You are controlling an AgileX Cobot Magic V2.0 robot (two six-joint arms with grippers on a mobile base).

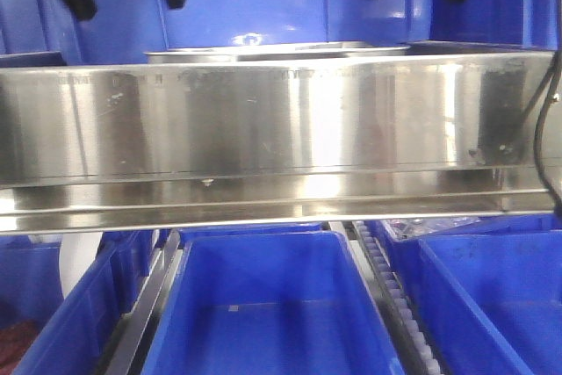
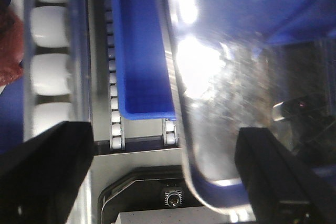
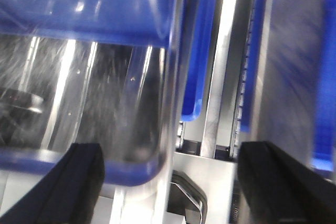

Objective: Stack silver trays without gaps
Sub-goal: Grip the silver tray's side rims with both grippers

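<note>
The silver tray (image 1: 281, 48) sits on the upper level behind the shelf rail (image 1: 263, 120), with blue bins (image 1: 272, 322) around. It looks rigid, light and slippery, so its flat out-turned rim is the likely hold. The left gripper (image 2: 164, 140) and right gripper (image 3: 170, 150) hang with fingers spread wide, each straddling a tray edge.

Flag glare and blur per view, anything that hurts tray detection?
Front-facing view: broad bright glare bands on the shelf rail, overall soft. Left wrist view: blown-out highlight on the silver tray floor, edges smeared. Right wrist view: streaky reflections across the silver tray, right side heavily blurred.
</note>
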